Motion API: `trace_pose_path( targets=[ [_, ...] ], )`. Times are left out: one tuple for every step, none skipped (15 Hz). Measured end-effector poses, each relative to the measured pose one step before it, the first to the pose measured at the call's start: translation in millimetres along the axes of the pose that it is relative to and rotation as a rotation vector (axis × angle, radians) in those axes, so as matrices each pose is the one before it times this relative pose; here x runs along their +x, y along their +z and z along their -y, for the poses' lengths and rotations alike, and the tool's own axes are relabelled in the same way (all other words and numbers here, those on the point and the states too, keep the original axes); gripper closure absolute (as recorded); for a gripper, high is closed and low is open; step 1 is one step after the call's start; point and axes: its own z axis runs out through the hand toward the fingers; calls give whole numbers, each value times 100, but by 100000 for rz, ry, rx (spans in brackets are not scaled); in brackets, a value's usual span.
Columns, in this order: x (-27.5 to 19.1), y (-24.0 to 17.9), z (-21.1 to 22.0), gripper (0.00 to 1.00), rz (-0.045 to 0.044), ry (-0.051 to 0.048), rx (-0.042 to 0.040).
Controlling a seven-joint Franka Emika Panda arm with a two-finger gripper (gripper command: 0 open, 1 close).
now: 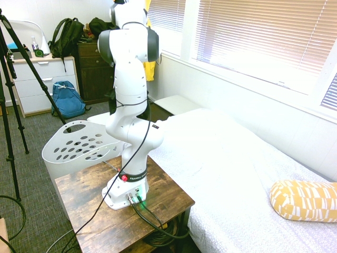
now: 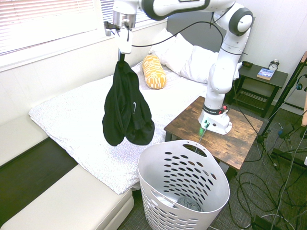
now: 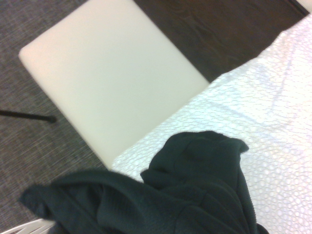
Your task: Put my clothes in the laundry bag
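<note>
My gripper (image 2: 121, 56) is shut on the top of the clothes (image 2: 127, 108), a black garment with a small pale mark that hangs free in the air above the foot of the bed. The same black fabric fills the lower part of the wrist view as the clothes (image 3: 195, 195). The laundry bag (image 2: 211, 163), a white plastic basket with oval holes, stands on the floor below and to the right of the hanging garment, with some fabric lying in its bottom. In the first exterior view the laundry bag (image 1: 79, 145) shows behind the arm, and the gripper is hidden.
The bed (image 2: 81, 120) has a white cover, a yellow patterned pillow (image 2: 153, 72) and white pillows. A cream bench (image 2: 72, 201) runs along the foot of the bed. The wooden table (image 2: 240, 139) stands beside the basket. A blue backpack (image 1: 67, 99) lies by the dresser.
</note>
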Motion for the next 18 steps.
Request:
trace_pose_path(
  targets=[
    [-3533, -999, 584, 100, -285, -3584, 939],
    [-3400, -637, 405, 100, 314, -3289, 373],
    [-3059, -361, 273, 100, 190, -2768, -515],
    [-2610, -106, 314, 100, 496, -2561, -756],
    [-2572, 171, 549, 100, 1057, -2680, -843],
    [-2320, 441, 488, 100, 1029, -2419, -1237],
    [-1539, 740, 197, 100, 758, -1393, -1639],
    [-1007, 1147, 161, 100, 1276, -935, -2039],
    [-708, 1424, 221, 100, 2157, -830, -2036],
    [-443, 1232, 237, 100, 2050, -642, -1555],
    [-305, 793, 239, 100, 1444, -600, -903],
    [-295, 361, 215, 0, 611, -622, -530],
    [-372, 212, 157, 0, 602, -709, -1113],
    [-362, 218, 89, 0, 762, -976, -1245],
    [-185, 100, 76, 0, 270, -800, -556],
    [-58, 63, 35, 0, 120, -315, -305],
    [57, 67, -12, 0, 84, -311, -274],
    [90, 71, -49, 0, 178, -125, -328]
  ],
)
